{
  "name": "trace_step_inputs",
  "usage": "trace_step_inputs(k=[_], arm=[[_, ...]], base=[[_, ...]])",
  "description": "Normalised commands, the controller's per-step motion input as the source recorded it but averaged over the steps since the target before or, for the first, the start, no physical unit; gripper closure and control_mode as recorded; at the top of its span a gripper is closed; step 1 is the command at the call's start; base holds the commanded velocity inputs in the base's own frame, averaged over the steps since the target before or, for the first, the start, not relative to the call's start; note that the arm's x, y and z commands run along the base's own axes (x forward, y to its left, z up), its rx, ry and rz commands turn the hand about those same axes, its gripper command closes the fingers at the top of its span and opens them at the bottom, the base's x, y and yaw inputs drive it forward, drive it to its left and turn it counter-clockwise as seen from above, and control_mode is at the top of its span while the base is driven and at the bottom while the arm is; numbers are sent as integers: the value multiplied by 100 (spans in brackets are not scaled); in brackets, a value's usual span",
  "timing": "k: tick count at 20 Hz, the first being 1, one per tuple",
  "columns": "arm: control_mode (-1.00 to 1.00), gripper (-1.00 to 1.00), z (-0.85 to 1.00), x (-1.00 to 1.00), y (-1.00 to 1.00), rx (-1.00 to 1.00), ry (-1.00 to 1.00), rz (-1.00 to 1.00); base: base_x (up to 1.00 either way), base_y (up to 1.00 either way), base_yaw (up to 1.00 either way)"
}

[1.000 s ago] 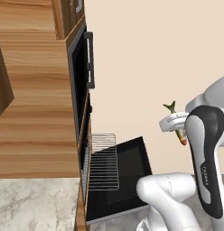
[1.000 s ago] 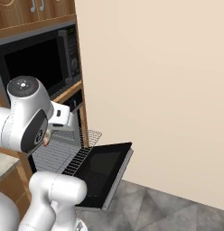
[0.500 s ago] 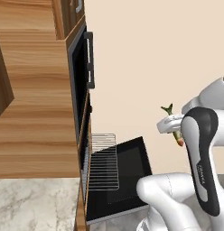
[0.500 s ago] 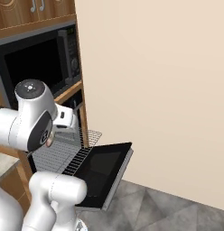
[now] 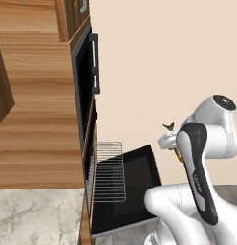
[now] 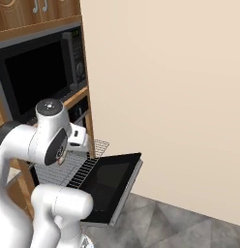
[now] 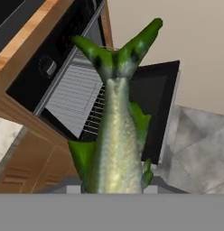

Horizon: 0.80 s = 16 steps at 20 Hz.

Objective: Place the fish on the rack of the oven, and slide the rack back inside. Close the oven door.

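One fish point(image 7: 114, 135) is all I carry right now. My fingers are shut tight on its middle, low in the hand view, and its forked green tail points up and away from me. In the left base view the tail point(image 5: 168, 127) just peeks out past the white arm, up in the air, well off to the side of the oven point(image 5: 87, 119).

So I think I am on the first step: bring the fish to the rack point(image 7: 80, 97). Nothing is on it yet.

Farther out, the rack is pulled out over the door point(image 6: 110, 181). The door lies open and flat, and the rack sits above it, near the dark hole of the oven.

Next I must swing the hand over to the rack, go down low, and only then let go. If I drop the fish from high up, it may slip off the thin bars.
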Motion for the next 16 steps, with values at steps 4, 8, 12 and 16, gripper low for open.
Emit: trace_step_inputs(k=[4, 8, 12, 16], arm=[[-100, 100, -47, 26, 0, 7, 5, -1], [-100, 100, -25, 19, 0, 14, 5, -4], [-100, 100, -23, 46, 0, 19, 3, -6], [-100, 100, -31, 60, 3, 14, 4, -3]], base=[[0, 0, 0], [0, 0, 0], [0, 0, 0], [0, 0, 0]])
